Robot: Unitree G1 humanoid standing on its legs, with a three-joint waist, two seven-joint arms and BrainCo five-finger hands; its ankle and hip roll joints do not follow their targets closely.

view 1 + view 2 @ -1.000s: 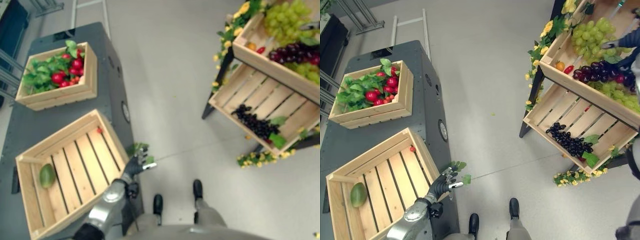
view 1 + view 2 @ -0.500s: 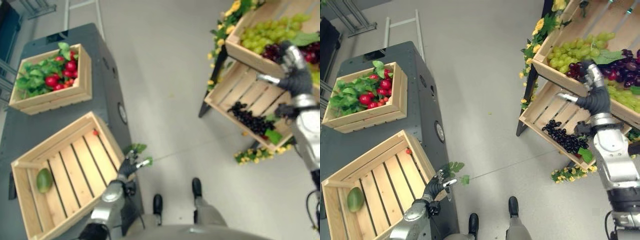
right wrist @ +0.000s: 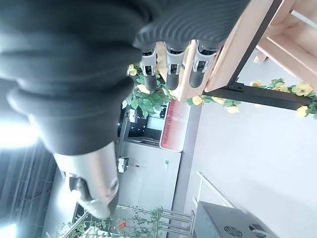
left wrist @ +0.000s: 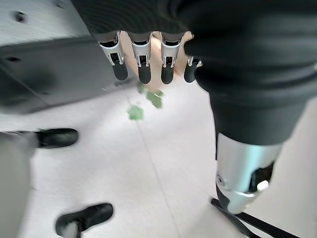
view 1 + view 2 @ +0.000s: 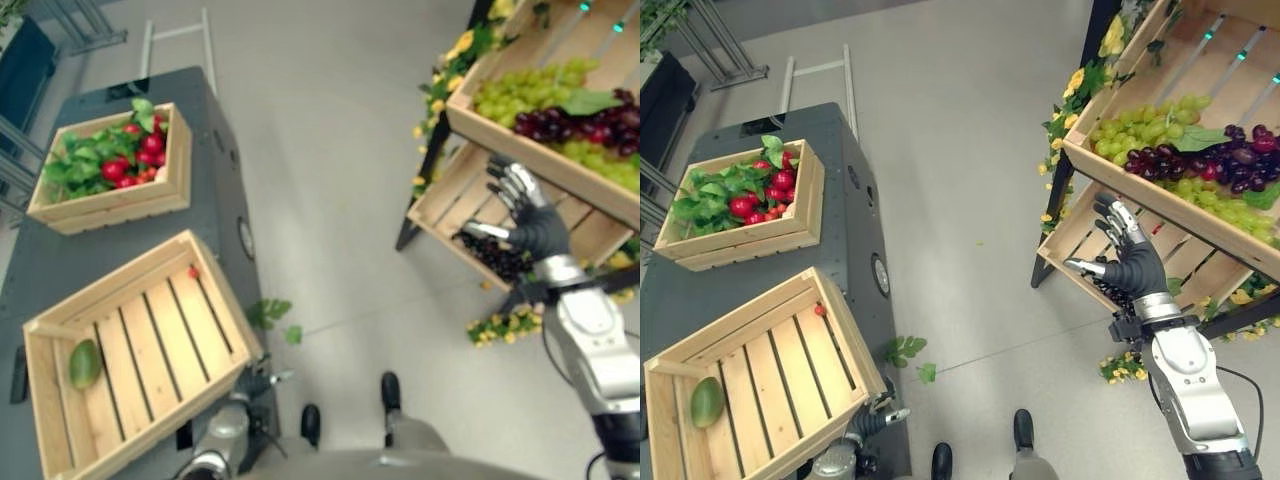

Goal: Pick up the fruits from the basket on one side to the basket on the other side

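My right hand is open with its fingers spread and holds nothing. It hovers in front of the stand's lower crate, just above the black grapes. The upper crate holds green grapes and purple grapes. On the dark table the near crate holds a green mango and a small red fruit. The far crate is full of red fruits and leaves. My left hand hangs open and empty beside the near crate's corner, its fingers straight.
Green leaves lie on the floor by the table's edge. Yellow flowers trim the stand's foot and post. A wide strip of grey floor separates table and stand. A metal frame stands beyond the table.
My right hand has come down from the purple grapes in the upper crate to the front of the lower crate. My left hand has dropped lower beside the near crate. The camera has shifted.
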